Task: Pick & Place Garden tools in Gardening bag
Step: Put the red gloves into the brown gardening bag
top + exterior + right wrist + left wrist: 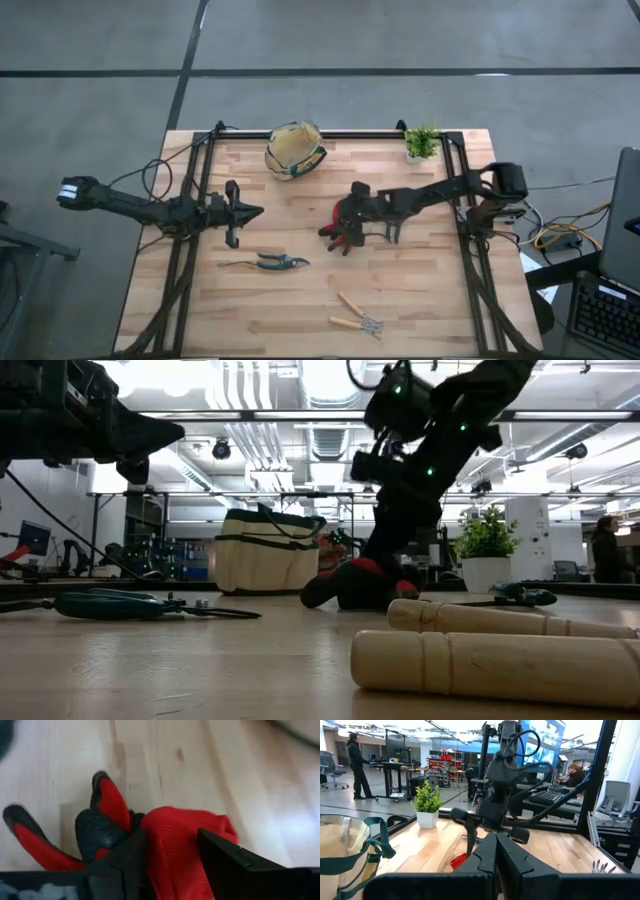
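A: Table (300, 330): light wood butcher-block, black frame rails on both sides. Next?

B: Arms, 2. Right gripper (172, 857) is down at mid-table, its fingers (225, 857) spread to either side of the red-and-black glove (338, 236), which lies on the wood; grasping or only straddling it, I cannot tell. Left gripper (258, 211) hangs above the table's left half, jaws clenched together on nothing.

A: Container?

B: Gardening bag (295, 150): tan canvas, dark green trim and handles, at the far edge left of centre, well apart from the glove.

A: Decor?

B: Potted plant (422, 143), white pot, far right corner.

A: Remaining tools?

B: Teal-handled shears (272, 263), 1 pair, flat on the wood just nearer than the left gripper. Wooden-handled tools (356, 316), 2, lying crossed near the front edge. In the low view a second teal-handled tool (522, 595) lies right of the glove; its kind is unclear.
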Tool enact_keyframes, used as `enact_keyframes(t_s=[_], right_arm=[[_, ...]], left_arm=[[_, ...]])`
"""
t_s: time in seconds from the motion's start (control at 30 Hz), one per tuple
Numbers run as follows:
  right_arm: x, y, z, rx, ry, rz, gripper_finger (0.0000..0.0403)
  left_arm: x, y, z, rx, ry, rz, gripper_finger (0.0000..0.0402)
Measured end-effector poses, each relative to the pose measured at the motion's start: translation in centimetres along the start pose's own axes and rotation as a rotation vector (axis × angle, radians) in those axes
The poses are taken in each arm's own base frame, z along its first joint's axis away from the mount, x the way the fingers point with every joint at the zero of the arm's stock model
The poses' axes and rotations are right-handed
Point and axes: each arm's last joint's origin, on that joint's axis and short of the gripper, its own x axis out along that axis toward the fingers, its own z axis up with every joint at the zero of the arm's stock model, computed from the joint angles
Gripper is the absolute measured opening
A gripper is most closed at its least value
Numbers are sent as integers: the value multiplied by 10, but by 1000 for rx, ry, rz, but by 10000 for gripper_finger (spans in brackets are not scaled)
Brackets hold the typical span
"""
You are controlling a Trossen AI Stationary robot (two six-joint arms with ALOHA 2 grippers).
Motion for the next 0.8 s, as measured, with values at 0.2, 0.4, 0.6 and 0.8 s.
enact_keyframes(t_s=[0.2,0.4,0.6,0.8], right_arm=[[17,-3,6,5,60,-17,141],[24,-2,11,-9,129,-19,72],[22,-1,24,-18,117,-15,16],[6,-5,54,-68,32,-38,14]], left_arm=[[0,0,-1,2,6,0,12],[0,0,-1,3,11,0,12],[0,0,-1,4,12,0,12],[0,0,-1,4,13,0,12]])
